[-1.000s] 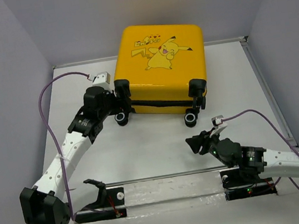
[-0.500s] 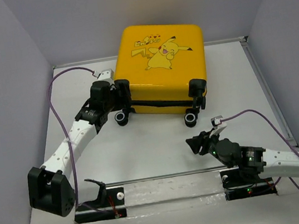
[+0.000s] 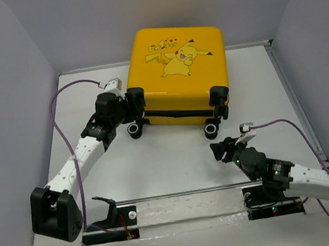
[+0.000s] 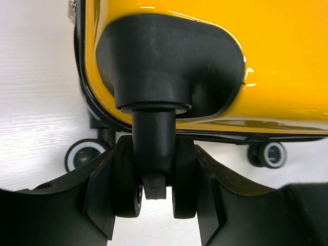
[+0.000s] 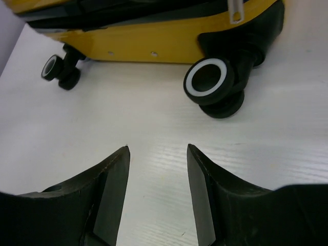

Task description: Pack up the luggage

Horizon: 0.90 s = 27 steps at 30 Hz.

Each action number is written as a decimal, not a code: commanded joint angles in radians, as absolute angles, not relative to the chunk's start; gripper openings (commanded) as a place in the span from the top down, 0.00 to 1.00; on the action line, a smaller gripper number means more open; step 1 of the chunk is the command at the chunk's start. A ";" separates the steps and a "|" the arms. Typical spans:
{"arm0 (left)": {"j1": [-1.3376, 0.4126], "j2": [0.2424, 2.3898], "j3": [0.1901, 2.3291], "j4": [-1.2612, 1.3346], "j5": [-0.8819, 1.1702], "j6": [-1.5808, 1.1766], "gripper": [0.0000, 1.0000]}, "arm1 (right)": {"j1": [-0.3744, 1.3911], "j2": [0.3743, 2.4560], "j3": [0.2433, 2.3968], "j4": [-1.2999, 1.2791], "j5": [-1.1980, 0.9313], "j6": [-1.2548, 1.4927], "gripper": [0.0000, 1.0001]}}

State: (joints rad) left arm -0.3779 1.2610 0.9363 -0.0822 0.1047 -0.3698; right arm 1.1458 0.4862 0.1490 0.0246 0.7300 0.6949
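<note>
Pinching a corner wheel (image 4: 125, 179) of the luggage (image 3: 175, 72): left pincer (image 4: 154, 174) (only its wrist view shows this) | right pincer (image 5: 157, 154): spread.

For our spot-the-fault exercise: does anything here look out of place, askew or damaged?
Nothing is spilled or damaged. One oddity: the left pincer grips a corner wheel of the shut luggage, rather than its zipper.
</note>
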 commanded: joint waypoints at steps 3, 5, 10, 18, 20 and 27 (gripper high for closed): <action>-0.397 1.037 0.848 0.138 0.359 -0.538 0.94 | 0.947 0.479 0.201 0.044 0.634 0.635 0.47; -0.399 0.996 0.844 0.137 0.364 -0.554 0.94 | 0.884 0.480 0.201 0.067 0.620 0.624 0.47; -0.400 0.871 0.821 0.124 0.362 -0.577 0.94 | 0.752 0.552 0.210 0.211 0.500 0.534 0.51; -0.400 0.781 0.818 0.149 0.367 -0.640 0.94 | 0.546 0.738 0.152 0.621 0.106 0.379 0.51; -0.400 0.778 0.815 0.170 0.388 -0.656 0.94 | 0.546 0.750 0.132 0.676 0.095 0.350 0.52; -0.399 0.772 0.807 0.193 0.407 -0.655 0.94 | 0.546 0.655 0.123 0.605 0.187 0.281 0.57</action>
